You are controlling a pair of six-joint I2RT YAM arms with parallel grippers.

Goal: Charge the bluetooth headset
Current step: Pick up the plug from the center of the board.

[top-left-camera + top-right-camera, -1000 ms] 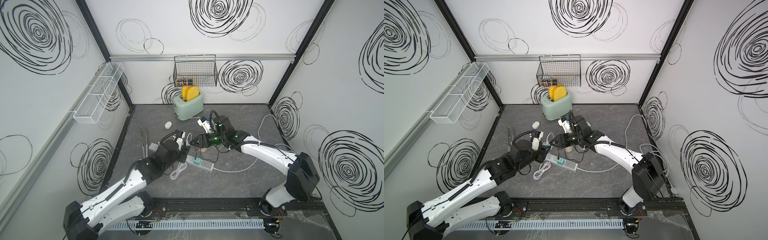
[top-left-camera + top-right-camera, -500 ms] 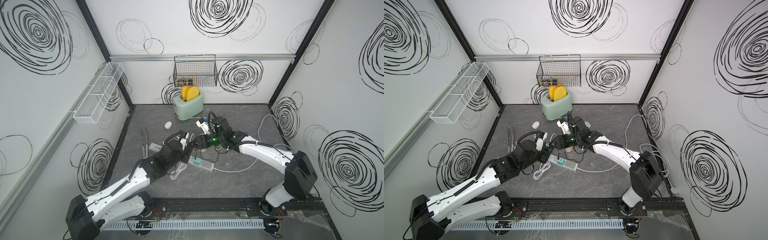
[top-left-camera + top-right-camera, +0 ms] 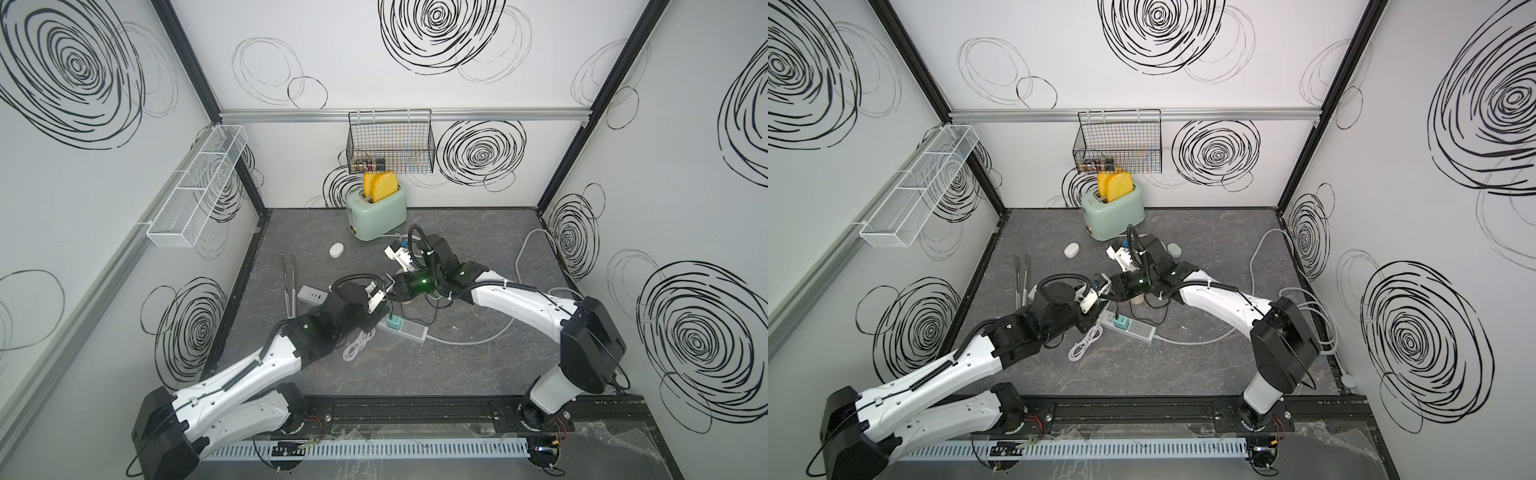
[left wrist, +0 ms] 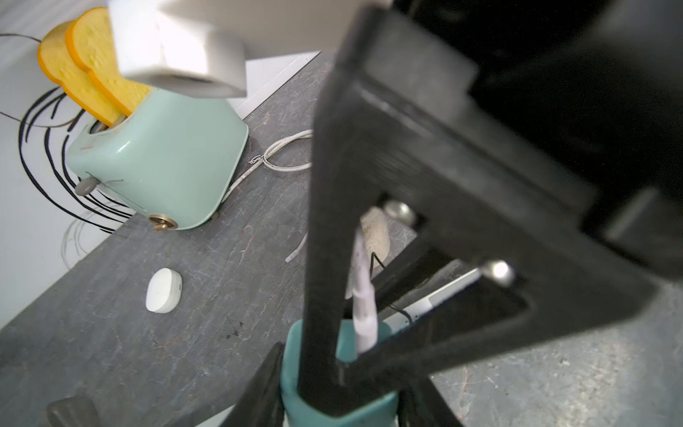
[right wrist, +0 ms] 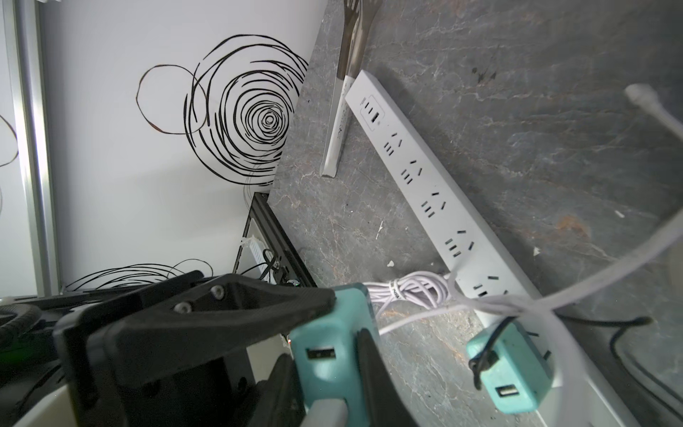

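Observation:
A teal charger block [image 5: 325,332] hangs above the table between both arms, with a white cable's plug [image 4: 364,318] in it. My left gripper [image 4: 336,399] is shut on the block [image 4: 295,369]. My right gripper [image 5: 325,384] has its fingers [image 5: 369,369] pressed against the block's two sides. In both top views the two grippers [image 3: 384,291] [image 3: 1102,291] meet tip to tip over the power strip [image 3: 409,330] [image 3: 1138,328]. A small white oval case [image 3: 336,250] [image 3: 1071,250] [image 4: 163,291], seemingly the headset's, lies apart near the toaster.
A second teal block [image 5: 510,373] with a black lead sits in the strip [image 5: 425,185]. A coiled white cable [image 3: 355,347], metal tongs [image 3: 289,286], a green toaster [image 3: 378,216], a grey oval case [image 3: 1174,250] and a beige object [image 4: 377,233] lie around.
The left gripper carried the teal block rightward to the right gripper. The right gripper edged left and closed its fingers onto the block.

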